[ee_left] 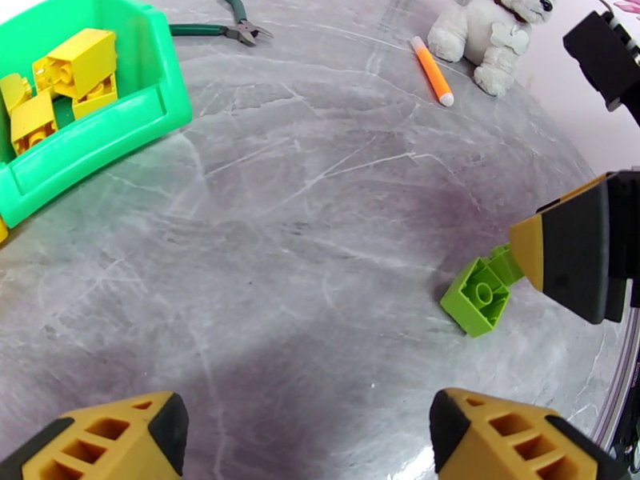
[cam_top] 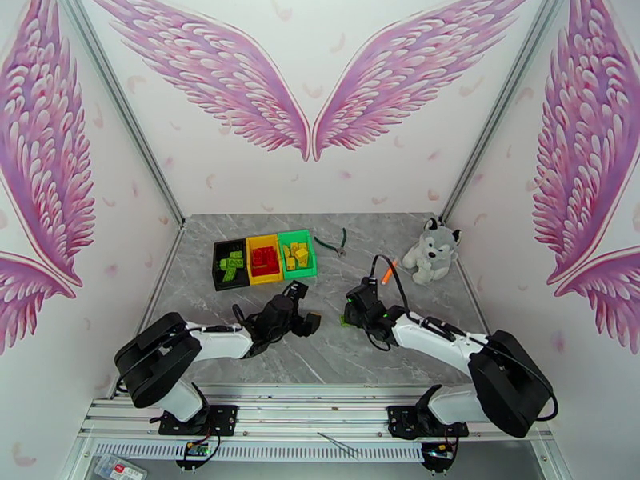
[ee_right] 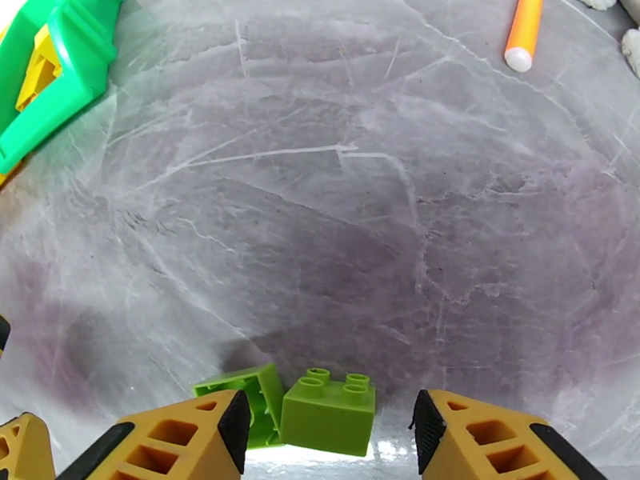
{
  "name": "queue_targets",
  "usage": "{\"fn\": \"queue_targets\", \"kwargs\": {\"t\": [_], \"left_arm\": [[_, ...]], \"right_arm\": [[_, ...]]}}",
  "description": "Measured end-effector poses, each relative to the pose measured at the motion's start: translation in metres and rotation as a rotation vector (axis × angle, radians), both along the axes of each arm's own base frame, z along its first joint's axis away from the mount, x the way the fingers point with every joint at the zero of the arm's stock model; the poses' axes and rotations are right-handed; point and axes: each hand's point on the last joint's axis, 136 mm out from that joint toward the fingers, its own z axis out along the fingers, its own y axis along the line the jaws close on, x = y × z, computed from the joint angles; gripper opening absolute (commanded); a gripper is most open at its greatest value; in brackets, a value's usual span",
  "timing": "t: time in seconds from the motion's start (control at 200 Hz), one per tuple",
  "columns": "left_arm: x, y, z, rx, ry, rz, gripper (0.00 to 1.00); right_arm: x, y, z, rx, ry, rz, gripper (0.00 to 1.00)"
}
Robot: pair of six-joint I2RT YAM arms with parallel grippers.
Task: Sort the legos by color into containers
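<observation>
Right wrist: lime legos (ee_right: 328, 410) between jaws

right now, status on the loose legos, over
Left gripper open, empty, hovering. Right gripper open around a lime lego, not clamped; second lime lego beside it. Left gripper close by; orange stick well off.

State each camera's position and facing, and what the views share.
Top external: above and behind the bases, looking down on the table and bins; both arms show.
Left wrist: low over the table, facing the green bin and a lime brick; left fingers at the bottom.
Right wrist: low, facing two lime bricks; right fingers either side of one.
Shared: both wrist views hold the green bin, a lime brick and the orange stick.
</observation>
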Motion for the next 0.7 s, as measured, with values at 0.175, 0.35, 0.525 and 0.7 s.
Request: {"fn": "queue_targets", "kwargs": {"t": [0.175, 0.35, 0.525, 0.7], "left_arm": [[0.001, -0.005, 0.004, -0.019, -0.008, -0.013, 0.85], [0.003, -0.009, 0.008, -0.032, -0.019, -0.019, 0.84], [0.003, -0.009, 0.008, -0.034, -0.02, -0.019, 0.84], [0.003, -0.009, 0.008, -0.034, -0.02, -0.019, 0.84]], "right_arm": [[-0.007, -0.005, -0.011, -0.005, 0.024, -0.017, 0.54], [-0.005, -0.003, -0.011, 0.016, 0.009, -0.029, 0.52], [-0.002, -0.001, -0.013, 0.026, 0.001, -0.03, 0.51], [-0.003, -0.001, -0.016, 0.021, 0.01, -0.03, 0.53]]}}
